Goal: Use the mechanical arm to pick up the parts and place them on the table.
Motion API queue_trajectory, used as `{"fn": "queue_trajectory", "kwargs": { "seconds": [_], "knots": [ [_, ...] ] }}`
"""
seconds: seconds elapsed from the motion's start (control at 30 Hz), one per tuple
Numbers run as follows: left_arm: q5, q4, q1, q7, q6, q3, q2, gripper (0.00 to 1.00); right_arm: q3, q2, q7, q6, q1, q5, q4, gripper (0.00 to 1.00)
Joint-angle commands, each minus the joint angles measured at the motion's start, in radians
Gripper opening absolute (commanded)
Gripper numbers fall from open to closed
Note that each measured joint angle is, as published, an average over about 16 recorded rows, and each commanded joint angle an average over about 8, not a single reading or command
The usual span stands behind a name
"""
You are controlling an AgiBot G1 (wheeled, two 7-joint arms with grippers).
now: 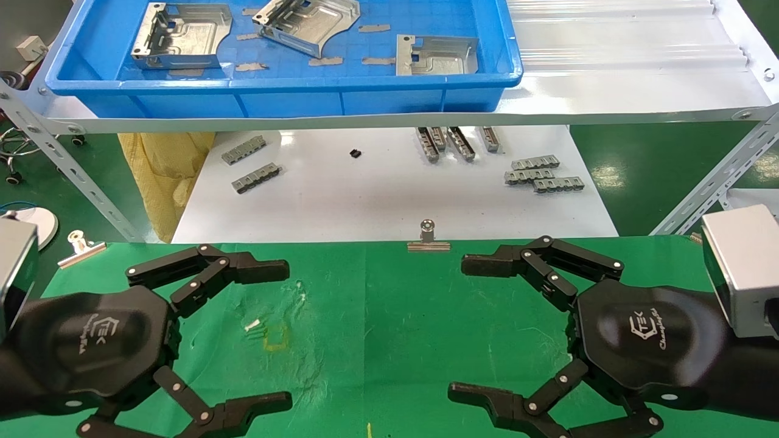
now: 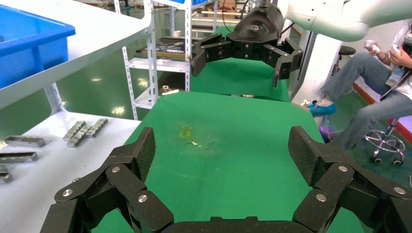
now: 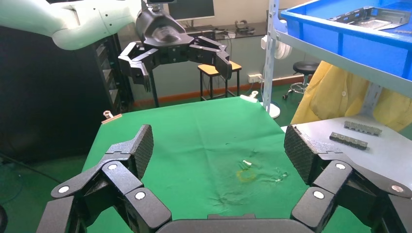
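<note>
Both black claws with jointed linked fingers hover high over the wide table (image 1: pixel 377 316) covered in wrinkled bright green cloth, facing each other across its middle. The left claw (image 1: pixel 268 334) sits at the robot's left with its fingers spread wide apart and nothing between them; the right claw (image 1: pixel 481 328) mirrors it on the right, likewise spread and holding nothing. Each has a hexagonal palm with a white TEK logo and a silver box at the wrist.

The three flat silvery stamped sheet-metal parts lie in the blue plastic tray (image 1: pixel 304 100) on the white shelf beyond the table, well apart from both claws. The left part (image 1: pixel 179 36) rests flat, showing raised ribs, a concave-curved edge and a folded flange with holes. The middle part (image 1: pixel 310 21) lies turned at an angle, its flange towards the left. The right part (image 1: pixel 435 55) lies flat near the tray's front wall. Short grey tape strips (image 1: pixel 325 61) are scattered between them.

Below the shelf, small grey slotted bars (image 1: pixel 541 173) lie on a white board (image 1: pixel 365 194). A silver binder clip (image 1: pixel 428 236) grips the cloth's far edge.
</note>
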Motion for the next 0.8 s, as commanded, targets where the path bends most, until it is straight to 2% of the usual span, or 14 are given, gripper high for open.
{"fn": "queue_trajectory", "kwargs": {
  "seconds": [0.03, 0.8],
  "knots": [
    [0.000, 0.000, 0.000, 0.000, 0.000, 0.000, 0.000, 1.00, 0.000, 0.000, 0.000, 0.000, 0.000, 0.000, 0.000, 1.00],
    [0.000, 0.000, 0.000, 0.000, 0.000, 0.000, 0.000, 1.00, 0.000, 0.000, 0.000, 0.000, 0.000, 0.000, 0.000, 1.00]
  ]
}}
